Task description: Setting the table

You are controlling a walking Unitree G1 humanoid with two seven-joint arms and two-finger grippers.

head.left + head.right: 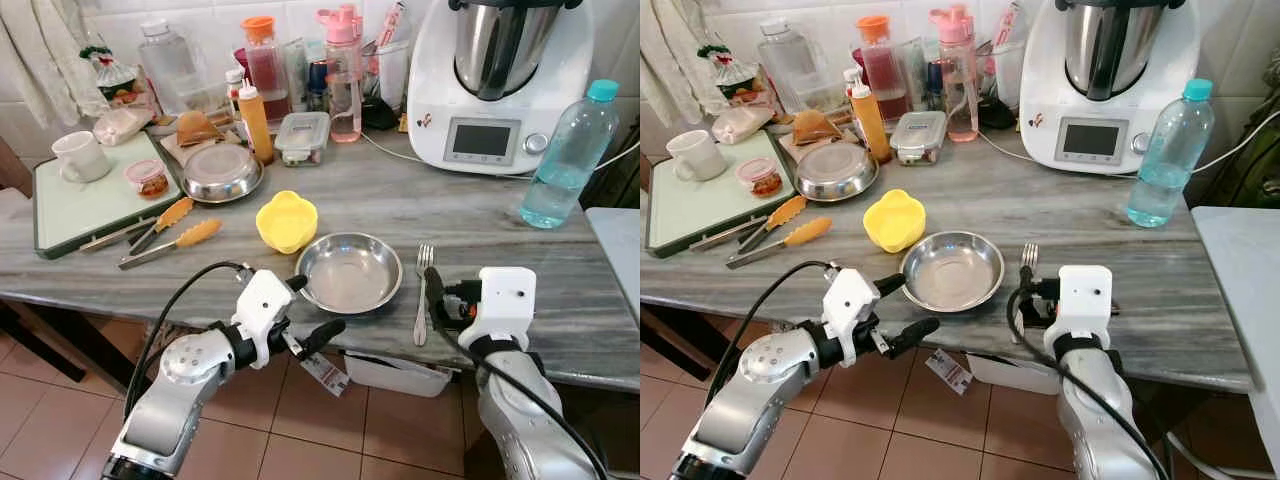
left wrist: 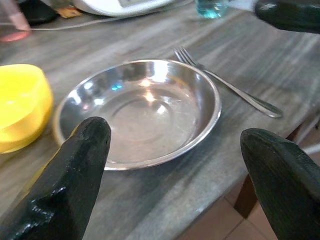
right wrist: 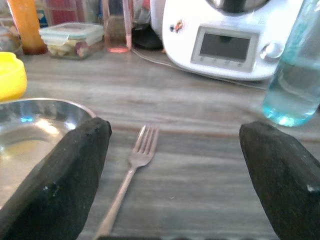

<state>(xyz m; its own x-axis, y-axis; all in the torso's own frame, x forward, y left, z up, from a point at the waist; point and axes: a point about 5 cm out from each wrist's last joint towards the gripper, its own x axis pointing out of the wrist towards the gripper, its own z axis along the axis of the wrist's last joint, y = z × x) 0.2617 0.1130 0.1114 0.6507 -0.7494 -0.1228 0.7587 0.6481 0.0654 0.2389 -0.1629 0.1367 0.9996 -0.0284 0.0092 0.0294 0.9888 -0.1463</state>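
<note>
Bright, even daylight; sharp head views; blurred foreground in wrist views

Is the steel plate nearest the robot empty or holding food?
Empty. The steel plate shows only bare shiny metal inside, clear in the left wrist view.

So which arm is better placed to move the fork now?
The right. The right gripper hangs open just beside the fork's handle, at the table edge. The left gripper faces the steel plate.

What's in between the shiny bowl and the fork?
Nothing: bare grey tabletop separates the steel bowl from the fork on its right. The left eye view and the left wrist view show that gap.
</note>
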